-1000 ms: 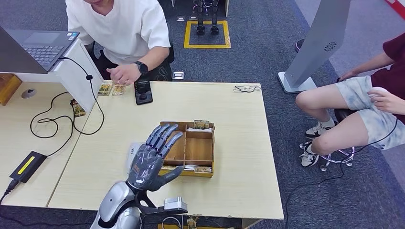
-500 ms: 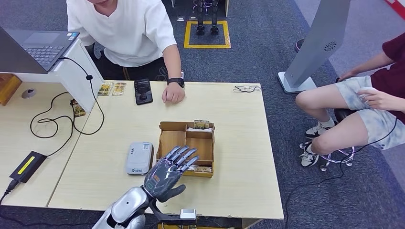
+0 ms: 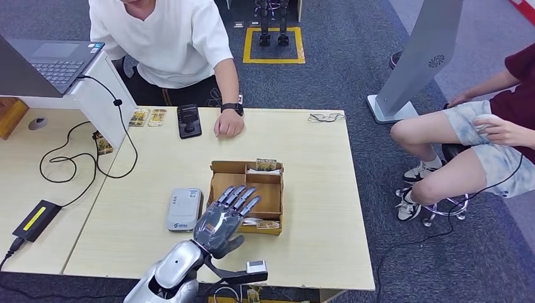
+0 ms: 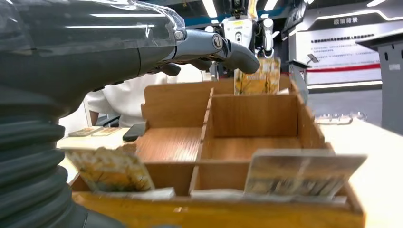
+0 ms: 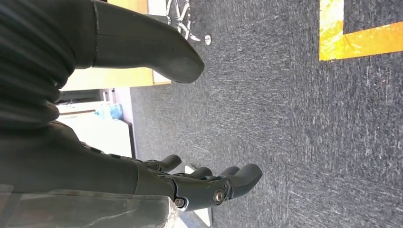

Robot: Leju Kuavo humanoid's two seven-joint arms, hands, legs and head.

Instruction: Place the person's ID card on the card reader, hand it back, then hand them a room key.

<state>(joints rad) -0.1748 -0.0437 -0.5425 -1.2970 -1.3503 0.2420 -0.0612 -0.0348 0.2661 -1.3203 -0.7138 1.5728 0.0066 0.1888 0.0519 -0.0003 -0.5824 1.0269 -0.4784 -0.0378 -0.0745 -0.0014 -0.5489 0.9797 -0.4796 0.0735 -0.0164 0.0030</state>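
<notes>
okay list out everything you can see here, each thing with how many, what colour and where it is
Wooden tray: one, brown, compartmented, table centre, cards propped in its near and far slots.
Card reader: one, grey-white, just left of the tray.
Phone-like device: one, black, far table edge.
Loose cards: two, yellowish, left of the black device.
Glasses: one pair, far right table edge.
Laptop: one, grey, on a white stand at far left.
Power adapter: one, black with yellow label, on the left desk.
Person in white shirt: one, behind the table, fist resting on it.
Seated person: one, at right.
Left robot hand: one, dark grey, fingers spread, over the tray's near edge.
Right robot hand: one, dark grey, open, above carpet.
</notes>
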